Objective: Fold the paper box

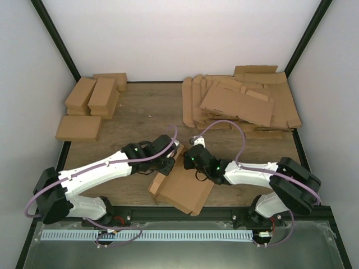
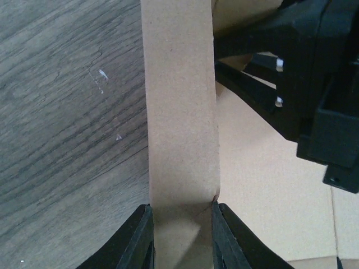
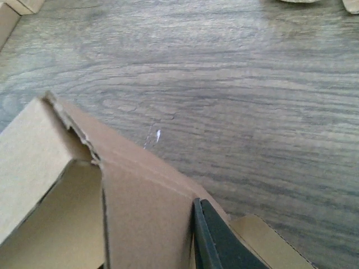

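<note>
The paper box [image 1: 182, 190] lies part-folded on the wooden table between the two arms, near the front edge. My left gripper [image 1: 170, 156] is at its far left corner. In the left wrist view my left gripper [image 2: 182, 238] is shut on an upright cardboard wall strip [image 2: 179, 112] of the box. My right gripper [image 1: 194, 161] is at the box's far edge, close beside the left one. In the right wrist view one black finger [image 3: 216, 241] presses against a raised flap [image 3: 146, 213]. The other finger is hidden behind the cardboard.
A thick pile of flat cardboard sheets [image 1: 247, 103] lies at the back right. Narrow brick-shaped boxes [image 1: 95, 94] and a flat folded box [image 1: 78, 128] sit at the back left. The right gripper's body [image 2: 303, 84] is close to the left gripper.
</note>
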Tool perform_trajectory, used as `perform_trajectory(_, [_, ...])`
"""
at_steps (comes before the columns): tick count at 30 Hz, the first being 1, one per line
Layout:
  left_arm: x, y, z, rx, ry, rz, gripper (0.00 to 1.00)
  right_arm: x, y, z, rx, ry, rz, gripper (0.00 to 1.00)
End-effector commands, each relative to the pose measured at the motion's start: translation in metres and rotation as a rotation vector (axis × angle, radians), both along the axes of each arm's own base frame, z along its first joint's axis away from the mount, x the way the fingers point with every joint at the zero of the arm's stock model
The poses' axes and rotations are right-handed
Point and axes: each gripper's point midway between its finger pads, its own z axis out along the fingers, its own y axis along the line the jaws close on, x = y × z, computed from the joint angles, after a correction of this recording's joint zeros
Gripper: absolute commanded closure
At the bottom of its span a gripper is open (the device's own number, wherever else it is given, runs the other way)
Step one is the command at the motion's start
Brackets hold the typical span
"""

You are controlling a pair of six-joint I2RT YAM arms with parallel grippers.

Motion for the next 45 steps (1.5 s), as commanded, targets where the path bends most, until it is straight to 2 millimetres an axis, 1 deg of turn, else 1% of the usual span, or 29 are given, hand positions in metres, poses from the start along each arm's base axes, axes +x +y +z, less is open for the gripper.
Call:
perform_trajectory(1, [-0.006,-0.007,-0.006,0.034,-0.014,-0.082,0.72,-0.024,0.024,0.021,0.155,-0.03,0.126,0.85])
perform_trajectory(2, [-0.007,-0.008,-0.005,0.034,-0.016,-0.093,0.72,-0.028,0.025,0.022,0.163,-0.035,0.156,0.83])
perform_trajectory(4, [-0.01,-0.01,-0.006,0.044,-0.015,-0.117,0.72,-0.038,0.026,0.022,0.17,-0.045,0.218,0.75])
perform_trajectory(6, [-0.012,-0.009,-0.008,0.078,-0.014,-0.135,0.72,-0.044,0.021,0.022,0.156,-0.053,0.245,0.69])
perform_trajectory(8, [-0.012,-0.006,-0.01,0.11,-0.02,-0.135,0.72,-0.049,0.016,0.027,0.148,-0.067,0.286,0.65])
perform_trajectory(10, [-0.01,-0.003,-0.01,0.126,-0.028,-0.13,0.72,-0.055,0.013,0.034,0.155,-0.078,0.329,0.58])
perform_trajectory(13, [-0.01,-0.003,-0.009,0.127,-0.034,-0.131,0.72,-0.061,0.001,0.041,0.164,-0.085,0.355,0.48])
perform_trajectory(15, [-0.01,-0.004,-0.008,0.126,-0.034,-0.139,0.72,-0.062,-0.011,0.048,0.19,-0.098,0.347,0.46])
perform_trajectory(16, [-0.01,-0.004,-0.008,0.127,-0.035,-0.143,0.72,-0.06,-0.018,0.047,0.199,-0.095,0.339,0.46])
perform_trajectory(18, [-0.011,-0.003,-0.009,0.133,-0.035,-0.148,0.72,-0.055,-0.032,0.055,0.23,-0.111,0.318,0.46])
perform_trajectory(21, [-0.012,-0.003,-0.01,0.14,-0.033,-0.155,0.72,-0.045,-0.049,0.059,0.253,-0.118,0.29,0.45])
perform_trajectory(23, [-0.011,-0.003,-0.011,0.144,-0.037,-0.156,0.72,-0.034,-0.058,0.058,0.267,-0.094,0.263,0.46])
perform_trajectory(25, [-0.011,-0.002,-0.01,0.147,-0.04,-0.156,0.72,-0.019,-0.068,0.052,0.261,-0.059,0.226,0.48])
perform_trajectory(27, [-0.011,-0.003,-0.01,0.147,-0.04,-0.157,0.72,-0.006,-0.073,0.049,0.249,-0.045,0.209,0.53])
perform_trajectory(30, [-0.011,-0.005,-0.01,0.141,-0.039,-0.159,0.72,0.008,-0.07,0.046,0.211,-0.055,0.226,0.55])
perform_trajectory(31, [-0.012,-0.005,-0.01,0.139,-0.038,-0.162,0.72,0.009,-0.065,0.044,0.206,-0.058,0.254,0.56])
perform_trajectory(32, [-0.013,-0.006,-0.01,0.138,-0.034,-0.164,0.72,0.01,-0.059,0.048,0.211,-0.085,0.296,0.58])
perform_trajectory(35, [-0.013,-0.008,-0.01,0.13,-0.03,-0.171,0.72,0.004,-0.047,0.051,0.224,-0.159,0.411,0.6])
perform_trajectory(39, [-0.014,-0.011,-0.009,0.122,-0.029,-0.184,0.72,0.001,-0.042,0.04,0.18,-0.187,0.475,0.61])
perform_trajectory(45, [-0.016,-0.017,-0.007,0.099,-0.024,-0.211,0.72,-0.007,-0.026,0.028,0.117,-0.228,0.573,0.62])
